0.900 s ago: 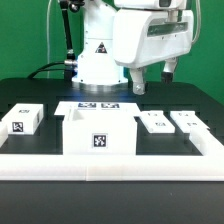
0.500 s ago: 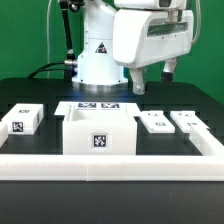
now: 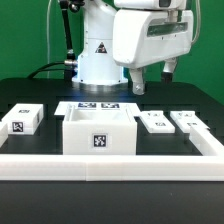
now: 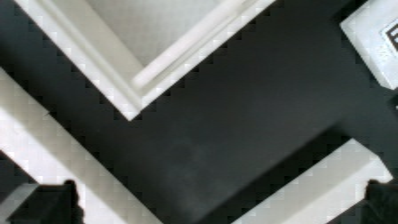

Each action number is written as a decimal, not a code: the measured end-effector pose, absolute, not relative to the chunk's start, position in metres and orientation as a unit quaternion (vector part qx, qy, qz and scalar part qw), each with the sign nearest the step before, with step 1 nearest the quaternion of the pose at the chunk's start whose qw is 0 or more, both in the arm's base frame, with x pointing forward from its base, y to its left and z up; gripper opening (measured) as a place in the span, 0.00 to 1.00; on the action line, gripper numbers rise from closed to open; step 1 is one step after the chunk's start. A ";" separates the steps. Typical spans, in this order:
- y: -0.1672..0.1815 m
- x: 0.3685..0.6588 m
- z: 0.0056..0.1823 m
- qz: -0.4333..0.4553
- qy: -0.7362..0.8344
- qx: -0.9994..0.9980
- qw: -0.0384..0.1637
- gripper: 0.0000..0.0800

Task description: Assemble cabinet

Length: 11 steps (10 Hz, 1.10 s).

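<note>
The cabinet body (image 3: 99, 135), an open white box with a marker tag on its front, stands at the table's middle. Two small knobbed door panels (image 3: 155, 122) (image 3: 187, 120) lie at the exterior view's right. A tagged white block (image 3: 25, 120) lies at the left. My gripper (image 3: 152, 82) hangs high above the table, in front of the door panels, open and empty. In the wrist view its dark fingertips (image 4: 45, 203) stand far apart over white rail and black table, with nothing between them. A white corner (image 4: 157, 55) of a part shows there; which part it is I cannot tell.
The marker board (image 3: 98, 106) lies flat behind the cabinet body. A white rail (image 3: 110, 163) runs along the table's front and sides. The robot's white base (image 3: 97, 60) stands at the back. White bands (image 4: 36, 130) cross the wrist view.
</note>
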<state>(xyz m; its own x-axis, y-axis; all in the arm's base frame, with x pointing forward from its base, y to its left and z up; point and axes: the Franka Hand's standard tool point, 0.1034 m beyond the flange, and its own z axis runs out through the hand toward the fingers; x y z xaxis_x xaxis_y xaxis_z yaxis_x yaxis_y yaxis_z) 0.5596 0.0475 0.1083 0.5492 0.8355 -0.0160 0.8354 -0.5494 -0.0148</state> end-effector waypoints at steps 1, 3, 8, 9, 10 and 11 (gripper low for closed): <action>0.036 0.551 0.103 0.009 -0.505 -0.863 0.002 1.00; 0.018 0.543 0.097 0.014 -0.567 -0.824 0.007 1.00; 0.010 0.542 0.093 0.014 -0.581 -0.814 0.007 1.00; 0.005 0.543 0.089 -0.011 -0.658 -0.753 -0.013 1.00; 0.004 0.535 0.083 -0.003 -0.676 -0.737 -0.010 1.00; 0.003 0.535 0.082 -0.001 -0.682 -0.731 -0.010 1.00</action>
<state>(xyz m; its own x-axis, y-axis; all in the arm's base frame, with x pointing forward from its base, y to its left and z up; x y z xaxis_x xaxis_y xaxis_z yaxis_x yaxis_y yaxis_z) 0.5345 0.0034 0.0822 0.0684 0.9976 -0.0117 0.9975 -0.0682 0.0165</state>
